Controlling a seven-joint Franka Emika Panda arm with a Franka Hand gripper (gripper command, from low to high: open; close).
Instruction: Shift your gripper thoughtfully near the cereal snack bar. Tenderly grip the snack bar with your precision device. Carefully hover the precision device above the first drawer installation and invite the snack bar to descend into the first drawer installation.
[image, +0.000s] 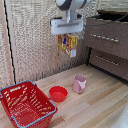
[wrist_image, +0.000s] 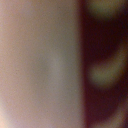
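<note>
End effector (image: 67, 33) raised high over the surface (image: 95, 102), white blocky body under a grey wrist. The cereal snack bar (image: 67, 43) hangs straight down from it, so the end effector is closed on the packet's upper edge; the fingers themselves are too small to make out. Bar is well clear of the surface, to the exterior view's left of the brown dresser, about level with the first drawer installation (image: 106, 36). That drawer's dark interior shows along its top, so it looks pulled out. Lower drawer (image: 107, 61) sits beneath, with a similar handle.

Wrist view is a blur: pale mass beside a dark red band with pale blotches. Nothing readable.

Risks, as judgement:
- Grip is on the upper end of a slick box; a quick sideways move could swing the dangling packet and let it slide out before the drawer.
- The hanging end sits about level with the drawer front; travelling across without lift could snag it on the front panel or silver bar handle (image: 104, 37).
- Early release drops it onto the surface near the pink cup (image: 79, 83).

Materials: packet glossy, box-shaped, yellow-red-orange print. Dresser wood, matte brown. Surface pale wood planks. Red bowl (image: 58, 93) smooth, round. Red plastic basket (image: 26, 103) slotted, grey-rimmed. Backdrop woven, reed-like.
</note>
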